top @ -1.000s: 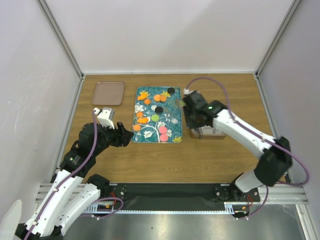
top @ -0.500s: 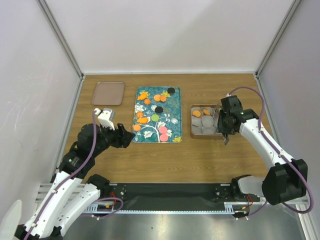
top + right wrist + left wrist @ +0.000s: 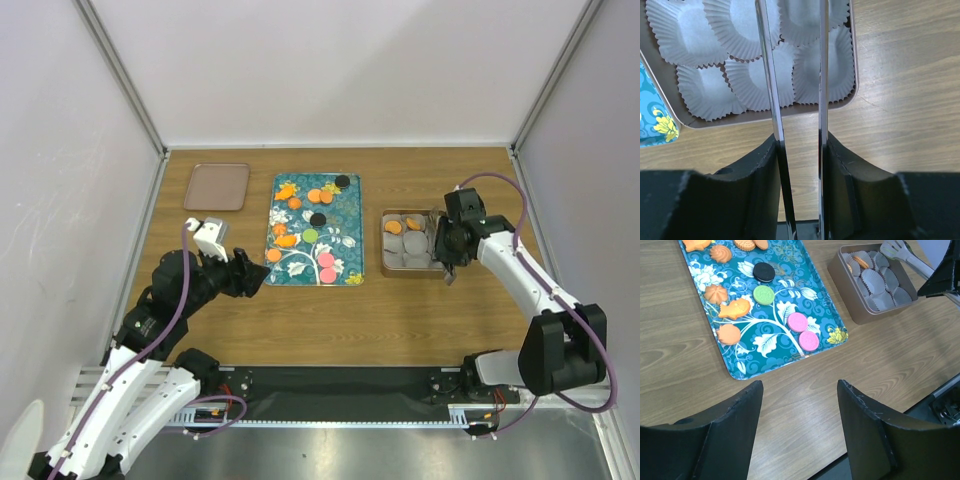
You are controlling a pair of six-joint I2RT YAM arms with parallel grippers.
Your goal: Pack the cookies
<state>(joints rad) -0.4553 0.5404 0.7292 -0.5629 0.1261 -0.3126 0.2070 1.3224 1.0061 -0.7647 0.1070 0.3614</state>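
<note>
The cookies lie on a teal floral tray [image 3: 352, 276]: orange ones [image 3: 320, 195], two black ones [image 3: 318, 219], a green one [image 3: 310, 236] and two pink ones [image 3: 327, 267]. The left wrist view shows the black [image 3: 763, 271], green [image 3: 763, 294] and pink [image 3: 797, 321] cookies. My left gripper [image 3: 255, 275] hangs open and empty over bare table just short of the tray's near left corner. My right gripper [image 3: 445, 250] is shut on metal tongs [image 3: 771, 75], which reach over the brown box [image 3: 385, 262]. The box holds white paper cups [image 3: 765, 75] and two orange cookies [image 3: 394, 227].
A flat brown lid [image 3: 217, 186] lies at the far left of the table. White walls with metal posts close in the back and both sides. The tongs' tips [image 3: 892, 247] sit above the box's far right corner.
My right arm has swung from above the box to its right side, uncovering it, and then settled. The left arm has stayed put.
</note>
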